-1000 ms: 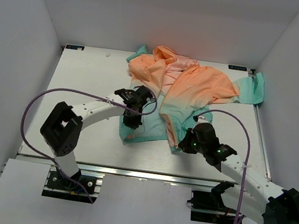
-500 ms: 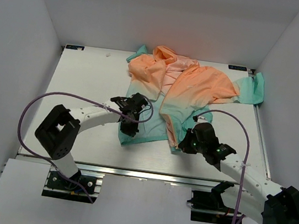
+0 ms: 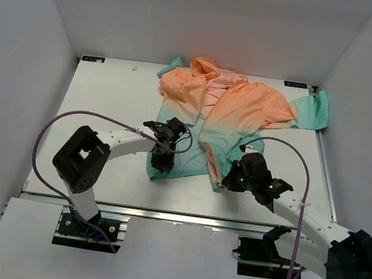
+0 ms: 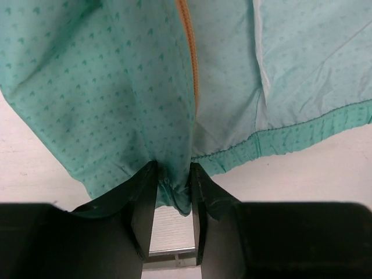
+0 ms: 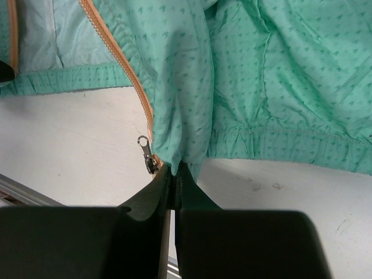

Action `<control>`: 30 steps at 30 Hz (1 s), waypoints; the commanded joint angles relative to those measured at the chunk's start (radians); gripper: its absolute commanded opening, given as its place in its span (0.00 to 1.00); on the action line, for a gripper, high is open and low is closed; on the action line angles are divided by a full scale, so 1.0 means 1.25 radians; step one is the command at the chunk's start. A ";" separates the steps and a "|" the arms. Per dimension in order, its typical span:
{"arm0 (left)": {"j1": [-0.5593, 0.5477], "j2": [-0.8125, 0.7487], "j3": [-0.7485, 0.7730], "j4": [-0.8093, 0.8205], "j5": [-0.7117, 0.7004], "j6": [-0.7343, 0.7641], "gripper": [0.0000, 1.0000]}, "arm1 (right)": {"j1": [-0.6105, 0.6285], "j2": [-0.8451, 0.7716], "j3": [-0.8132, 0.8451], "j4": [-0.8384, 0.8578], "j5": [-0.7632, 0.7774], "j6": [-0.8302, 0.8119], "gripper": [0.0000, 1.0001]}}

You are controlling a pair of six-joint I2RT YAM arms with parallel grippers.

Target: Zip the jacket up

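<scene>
Right wrist view: the right gripper (image 5: 172,174) is pinching the jacket (image 5: 244,87) at its teal hem, just beside the zipper slider (image 5: 147,156). The left gripper (image 4: 173,186) is partly open around the other hem corner. Lying crumpled on the counter (image 3: 109,94), the thin fabric is likely handling limp and slippery. No container is showing.

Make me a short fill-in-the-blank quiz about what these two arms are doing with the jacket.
1. The left end effector is partly open and the right end effector pinches the jacket at its teal ____.
2. Its zipper tape is coloured ____.
3. The metal zipper pull hangs beside the ____ one.
4. The jacket front lies ____, not zipped.
Missing words: hem, orange, right, open.
</scene>
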 commanded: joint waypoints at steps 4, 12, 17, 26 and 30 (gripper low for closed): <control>-0.001 -0.012 0.026 -0.001 0.004 0.005 0.44 | -0.005 0.005 -0.001 0.013 -0.006 -0.011 0.00; 0.001 -0.020 0.029 -0.006 0.010 0.003 0.39 | -0.005 0.017 0.000 0.019 -0.012 -0.015 0.00; 0.001 -0.018 0.028 -0.001 0.023 0.003 0.17 | -0.005 0.018 -0.001 0.018 -0.012 -0.015 0.00; -0.001 -0.081 0.031 0.035 0.035 0.023 0.00 | -0.005 -0.010 0.021 0.046 -0.070 -0.040 0.00; 0.001 -0.174 0.014 0.107 0.061 0.054 0.00 | -0.005 -0.068 0.027 0.128 -0.153 -0.047 0.00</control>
